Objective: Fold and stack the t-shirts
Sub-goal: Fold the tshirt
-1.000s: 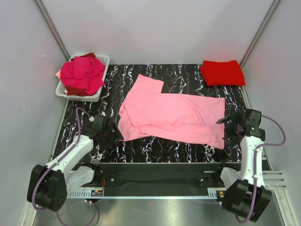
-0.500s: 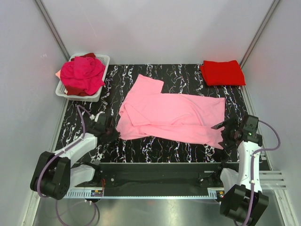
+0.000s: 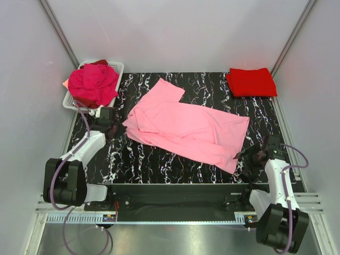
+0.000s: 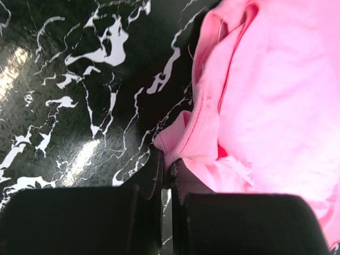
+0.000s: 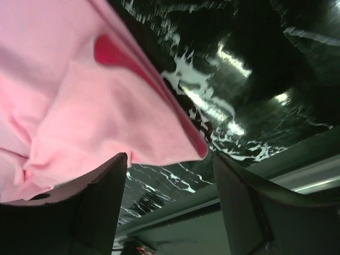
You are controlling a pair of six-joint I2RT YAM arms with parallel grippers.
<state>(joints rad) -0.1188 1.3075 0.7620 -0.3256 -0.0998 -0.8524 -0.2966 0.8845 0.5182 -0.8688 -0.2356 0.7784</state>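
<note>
Pink cotton, the light t-shirt (image 3: pixel 186 130) lies spread on the black marbled table (image 3: pixel 159 164), its long axis slanting from the far left, near the white basket (image 3: pixel 118 69), to the near right. The left gripper (image 4: pixel 166 169) is clamped tight on a fold of its left edge. The right gripper (image 5: pixel 170 159) stands wide apart, holding nothing, the shirt's corner lying just below it. Since a second ago the shirt has slid leftward and tilted, and the right gripper sits nearer the table's front edge.
</note>
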